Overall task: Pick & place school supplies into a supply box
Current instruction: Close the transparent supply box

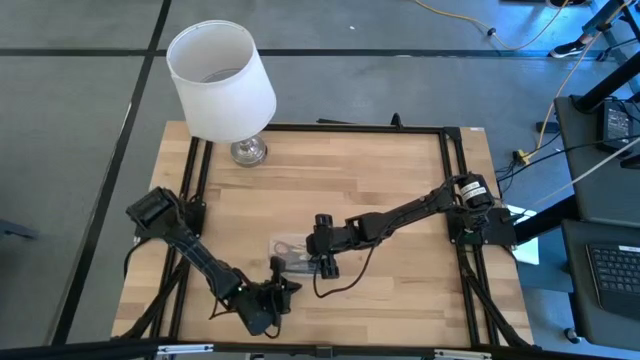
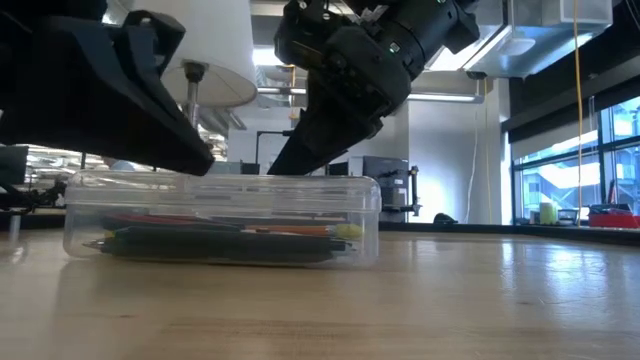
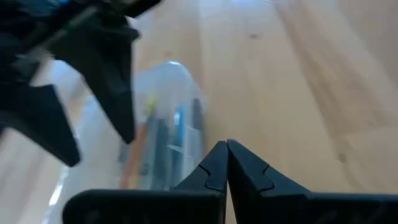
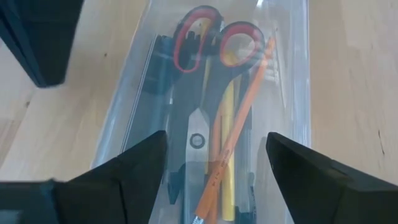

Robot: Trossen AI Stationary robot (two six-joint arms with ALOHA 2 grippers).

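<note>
- Well, I look for words or brand names on the things and I can't read any.
- I see the supply box [image 1: 291, 252] lying flat on the wooden table [image 1: 330, 170], near the front middle. It is clear plastic.
- Inside the box I see the red-handled scissors [image 4: 205, 46], an orange pencil [image 4: 239, 118], a yellow pencil [image 4: 227, 149] and some dark pens [image 4: 163, 68]. They all lie the long way.
- My right gripper [image 1: 325, 262] hangs just above the box. Its fingers [image 4: 311, 174] are spread wide and hold nothing.
- My left gripper [image 1: 283, 292] is near the front edge of the table, just beside the box. Its two fingers [image 3: 245, 171] are pressed together with nothing between them.
- I see a lamp [image 1: 222, 80] with a white shade standing at the back left of the table. It is well apart from the box.
- A black frame [image 1: 452, 180] runs around the table top.
- Past the table I see a big room with ceiling lights [image 2: 440, 97] and tall windows [image 2: 600, 160]. The floor [image 1: 80, 120] around the table is grey.
</note>
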